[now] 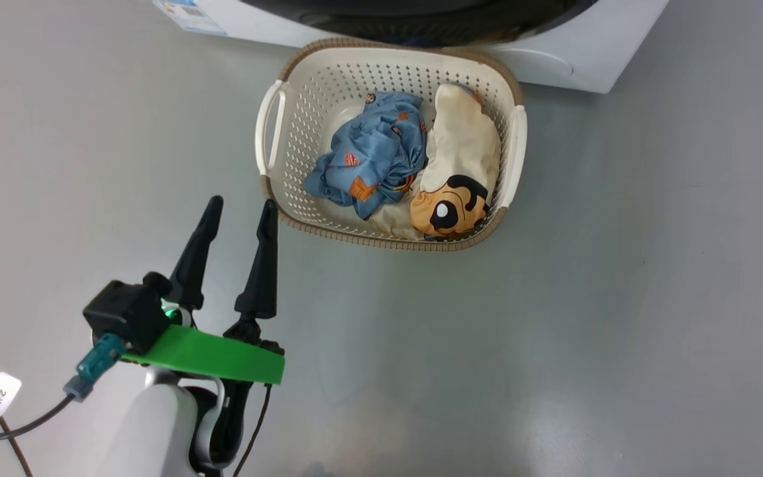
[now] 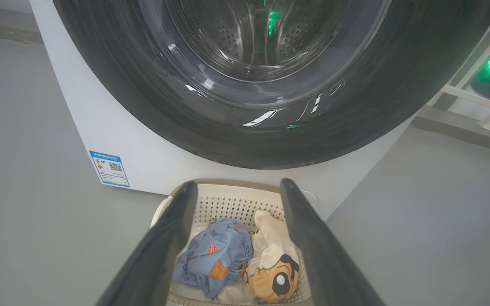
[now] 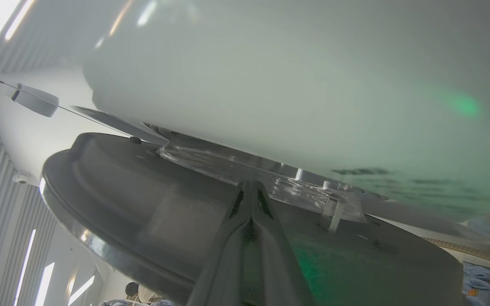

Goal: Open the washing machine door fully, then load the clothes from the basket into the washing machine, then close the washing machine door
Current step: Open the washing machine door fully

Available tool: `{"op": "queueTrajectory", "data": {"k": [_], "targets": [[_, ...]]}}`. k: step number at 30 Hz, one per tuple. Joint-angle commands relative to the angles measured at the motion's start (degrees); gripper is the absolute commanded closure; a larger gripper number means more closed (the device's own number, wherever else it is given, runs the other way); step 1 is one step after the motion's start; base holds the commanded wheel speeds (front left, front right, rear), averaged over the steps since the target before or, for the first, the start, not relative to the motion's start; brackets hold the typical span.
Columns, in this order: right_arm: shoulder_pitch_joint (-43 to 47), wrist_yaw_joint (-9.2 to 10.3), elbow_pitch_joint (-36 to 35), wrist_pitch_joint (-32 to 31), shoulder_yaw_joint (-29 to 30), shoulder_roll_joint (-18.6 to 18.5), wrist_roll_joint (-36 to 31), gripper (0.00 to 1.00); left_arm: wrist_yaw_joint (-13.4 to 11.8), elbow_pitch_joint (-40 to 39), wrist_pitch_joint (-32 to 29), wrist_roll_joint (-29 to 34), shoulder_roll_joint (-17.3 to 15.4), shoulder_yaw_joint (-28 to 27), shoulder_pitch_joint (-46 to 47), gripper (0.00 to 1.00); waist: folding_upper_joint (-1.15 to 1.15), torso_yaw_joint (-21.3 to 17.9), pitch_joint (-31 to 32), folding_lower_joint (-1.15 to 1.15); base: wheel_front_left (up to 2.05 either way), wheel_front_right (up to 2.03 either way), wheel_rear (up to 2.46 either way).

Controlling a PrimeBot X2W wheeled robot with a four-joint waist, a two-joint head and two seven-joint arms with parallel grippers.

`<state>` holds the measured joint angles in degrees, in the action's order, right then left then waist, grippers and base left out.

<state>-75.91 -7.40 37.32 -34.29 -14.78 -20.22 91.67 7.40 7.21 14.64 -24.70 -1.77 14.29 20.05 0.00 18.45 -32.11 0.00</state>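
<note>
At the lower left of the head view you find the left gripper (image 1: 241, 202). Its two fingers are spread fairly wide and hold nothing, and their tips point up the frame, near the lower-left corner of the basket (image 1: 355, 73). The basket stands at upper centre on the grey floor (image 1: 620, 298), just in front of the washing machine (image 1: 554, 59) along the top edge. The clothes (image 1: 414, 179) lie inside it, the blue garment (image 1: 368, 159) at left touching the cream garment (image 1: 464, 139) at right, so nothing is loaded yet. In the left wrist view the washing machine door (image 2: 270, 140) spans the upper frame. Its black rim lies close to the white front, and the steel drum (image 2: 249, 38) shows through the glass. In the right wrist view the right gripper (image 3: 251, 191) rises from bottom centre. Its fingers are pressed together with nothing visible between them, and the tips reach the door's dark face beside the clear bowl. A narrow wedge between door and cabinet suggests the door is slightly ajar at most. Treat the task as in its first step: opening is unfinished, and loading and closing are not begun.
</note>
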Motion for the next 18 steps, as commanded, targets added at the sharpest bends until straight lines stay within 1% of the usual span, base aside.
{"op": "queueTrajectory", "data": {"k": [1,9,18], "targets": [[1.48,-0.09,-2.43,-1.39,-1.37,1.91,-0.68,1.0,0.09,-1.11,0.36,-0.12,-1.17,-1.99,0.04,0.0,0.0,-0.32,0.76,0.0,0.0,0.0,0.0],[6.43,-0.09,-4.88,-3.13,-3.1,2.46,-1.07,1.0,0.09,-0.49,0.36,0.51,-1.15,-2.11,-1.14,0.0,0.0,-1.14,3.59,0.0,0.0,0.0,0.0],[12.98,-0.09,-8.06,-4.86,-5.18,3.85,-0.91,1.0,0.09,0.48,0.36,0.85,-2.16,-2.24,-3.58,0.0,0.0,-1.69,7.87,0.0,0.0,0.0,0.0]]}}
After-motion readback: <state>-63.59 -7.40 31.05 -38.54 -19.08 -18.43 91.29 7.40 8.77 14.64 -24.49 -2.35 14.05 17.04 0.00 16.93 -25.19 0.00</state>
